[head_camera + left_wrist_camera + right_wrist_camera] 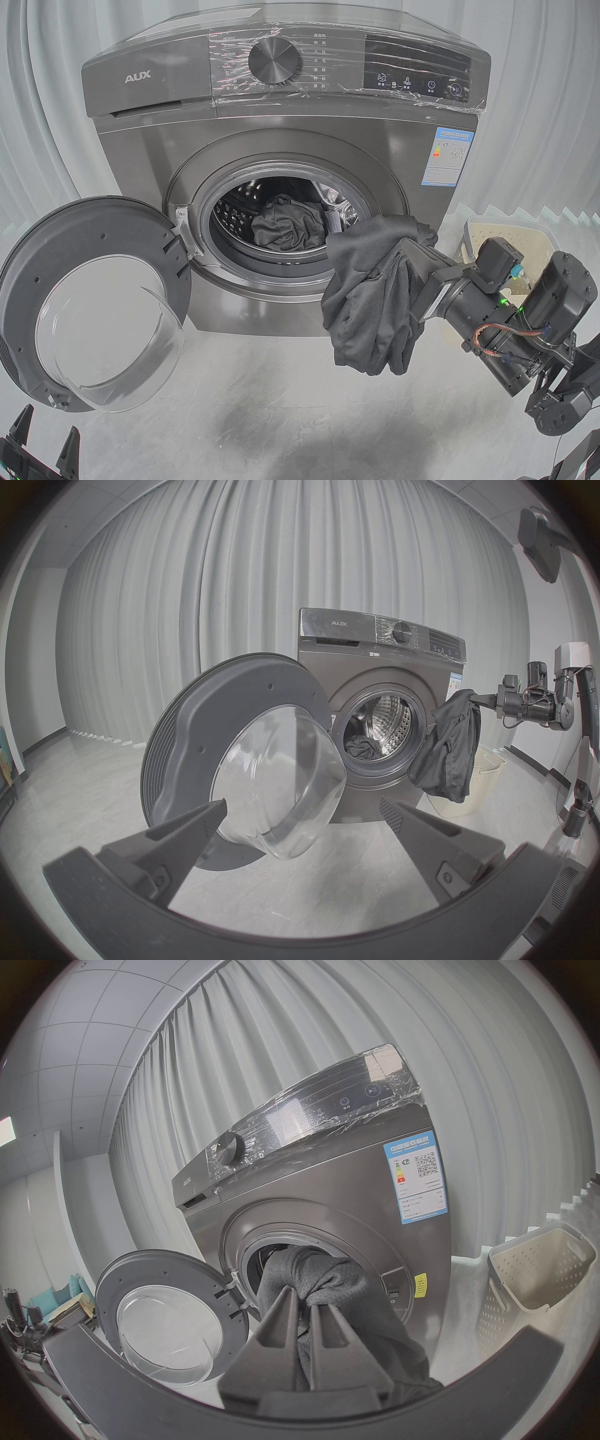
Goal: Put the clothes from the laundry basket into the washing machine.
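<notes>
— Where's the garment, and what holds it?
— Your right gripper (304,1313) has its jaws clamped on the dark garment (369,300); the right wrist view gives you that pinch close up. The head view gives you the drape: it hangs right of centre, in front of the lower right rim of the washing machine (275,125) opening, with the door (81,262) swung wide at left. Another dark piece (287,225) lies in the drum.
— The other arm?
— Your left gripper (50,425) sits bottom left, jaws spread apart. The laundry basket (500,231) stands right of the machine

Garment (369,300) is matt cloth, drum (234,215) shiny metal
</notes>
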Motion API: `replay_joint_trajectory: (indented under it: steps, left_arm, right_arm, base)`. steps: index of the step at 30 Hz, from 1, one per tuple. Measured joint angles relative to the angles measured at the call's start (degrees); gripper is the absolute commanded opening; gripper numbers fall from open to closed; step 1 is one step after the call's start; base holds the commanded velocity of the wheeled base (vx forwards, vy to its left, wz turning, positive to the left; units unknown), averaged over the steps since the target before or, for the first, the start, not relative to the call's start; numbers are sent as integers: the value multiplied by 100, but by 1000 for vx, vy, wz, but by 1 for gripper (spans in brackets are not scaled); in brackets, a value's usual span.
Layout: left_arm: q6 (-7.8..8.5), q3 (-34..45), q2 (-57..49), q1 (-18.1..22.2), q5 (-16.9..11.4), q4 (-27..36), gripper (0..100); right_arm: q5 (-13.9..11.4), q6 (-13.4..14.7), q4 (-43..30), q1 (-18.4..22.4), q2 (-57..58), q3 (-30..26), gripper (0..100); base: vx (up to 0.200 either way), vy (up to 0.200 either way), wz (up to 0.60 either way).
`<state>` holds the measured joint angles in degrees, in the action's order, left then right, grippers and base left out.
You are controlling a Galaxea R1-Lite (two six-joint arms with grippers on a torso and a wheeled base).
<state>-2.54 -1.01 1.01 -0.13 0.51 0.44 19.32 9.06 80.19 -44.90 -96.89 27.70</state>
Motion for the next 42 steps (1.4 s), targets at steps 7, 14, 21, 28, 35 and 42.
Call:
replay_joint_trajectory:
  steps: [7, 14, 21, 28, 35, 42]
  left_arm:
    - [5, 0, 0, 2, 0, 0, 100]
    - [16, 0, 0, 2, 0, 0, 100]
    - [126, 0, 0, 4, 15, -15, 100]
    - [227, 0, 0, 18, 9, -17, 100]
    - [296, 0, 0, 24, -184, -145, 100]
    - [221, -631, 50, 55, -1178, -389, 100]
  right_arm:
    - [2, -2, 1, 0, 1, -33, 0]
    - [2, 0, 1, -27, 1, -55, 0]
    - [-35, -22, 4, -133, 20, -110, 0]
    - [-110, -72, -11, -416, 23, -146, 0]
    - [-202, -91, -29, -692, -13, -9, 0]
    - [-182, -171, -21, -711, -206, 234, 0]
  base:
    - [0, 0, 0]
    - [86, 0, 0]
    - [0, 0, 0]
    - [0, 0, 0]
    - [0, 0, 0]
    - [0, 0, 0]
